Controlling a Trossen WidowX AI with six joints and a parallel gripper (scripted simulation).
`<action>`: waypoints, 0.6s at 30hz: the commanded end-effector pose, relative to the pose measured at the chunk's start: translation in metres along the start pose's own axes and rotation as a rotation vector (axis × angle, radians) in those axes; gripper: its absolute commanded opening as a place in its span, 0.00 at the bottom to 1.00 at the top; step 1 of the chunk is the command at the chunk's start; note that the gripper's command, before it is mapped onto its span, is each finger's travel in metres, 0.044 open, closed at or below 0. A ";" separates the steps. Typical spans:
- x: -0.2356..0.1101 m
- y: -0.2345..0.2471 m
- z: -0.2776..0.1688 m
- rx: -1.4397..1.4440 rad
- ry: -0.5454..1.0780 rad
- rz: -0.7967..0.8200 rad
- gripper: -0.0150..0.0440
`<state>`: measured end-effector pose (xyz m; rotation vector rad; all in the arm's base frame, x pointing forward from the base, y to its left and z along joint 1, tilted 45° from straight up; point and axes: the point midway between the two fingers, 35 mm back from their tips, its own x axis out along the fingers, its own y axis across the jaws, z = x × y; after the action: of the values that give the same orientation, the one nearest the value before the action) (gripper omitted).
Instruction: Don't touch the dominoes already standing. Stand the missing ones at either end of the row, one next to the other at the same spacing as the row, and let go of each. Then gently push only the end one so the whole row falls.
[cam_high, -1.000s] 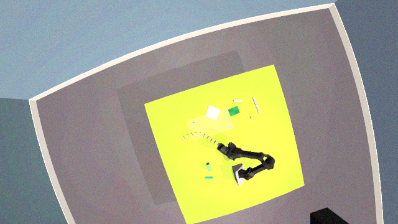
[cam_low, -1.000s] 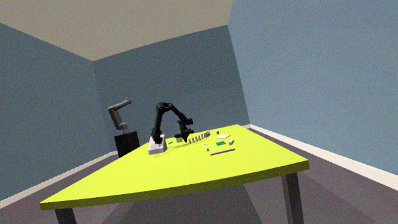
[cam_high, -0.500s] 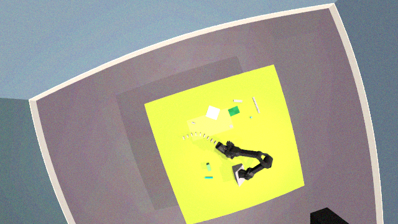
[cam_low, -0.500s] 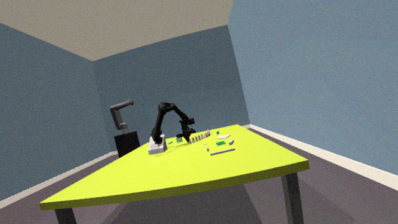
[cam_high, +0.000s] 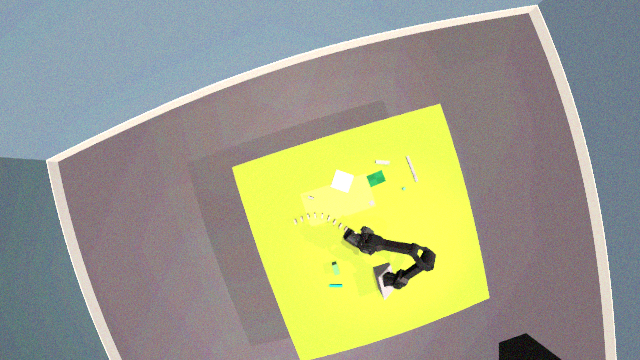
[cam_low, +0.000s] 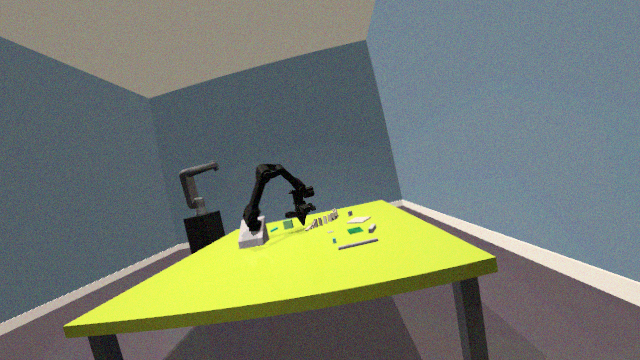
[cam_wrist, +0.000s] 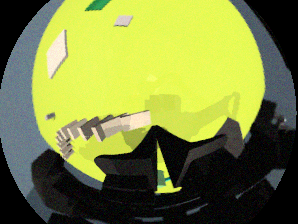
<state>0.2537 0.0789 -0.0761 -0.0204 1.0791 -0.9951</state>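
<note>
A curved row of small pale dominoes (cam_high: 320, 218) (cam_low: 326, 219) (cam_wrist: 93, 129) stands on the yellow-green table (cam_high: 430, 240) (cam_low: 310, 280). The ones at the end nearest my gripper (cam_low: 311, 225) (cam_wrist: 154, 128) lean over onto their neighbours. The ones at the far end (cam_high: 296, 220) (cam_wrist: 64, 140) still look upright. My gripper (cam_high: 348, 234) (cam_low: 302, 220) (cam_wrist: 154, 128) is shut and empty. It points down, low over the table, right at the leaning end of the row.
A white square (cam_high: 342, 180) (cam_low: 358, 219), a green square (cam_high: 376, 178) (cam_low: 355, 230), a grey bar (cam_high: 411, 168) (cam_low: 358, 244) and a small white block (cam_high: 382, 162) lie beyond the row. A green block (cam_high: 335, 268) and a cyan bar (cam_high: 335, 285) lie near the arm's base (cam_high: 383, 280) (cam_low: 252, 235).
</note>
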 end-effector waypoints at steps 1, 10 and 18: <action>-0.033 0.019 0.002 0.012 -0.009 0.014 0.25; -0.043 0.025 0.004 0.017 -0.021 0.000 0.25; -0.043 0.025 0.004 0.017 -0.021 0.000 0.25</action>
<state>0.2693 0.1199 -0.0539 -0.0192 1.0493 -0.9966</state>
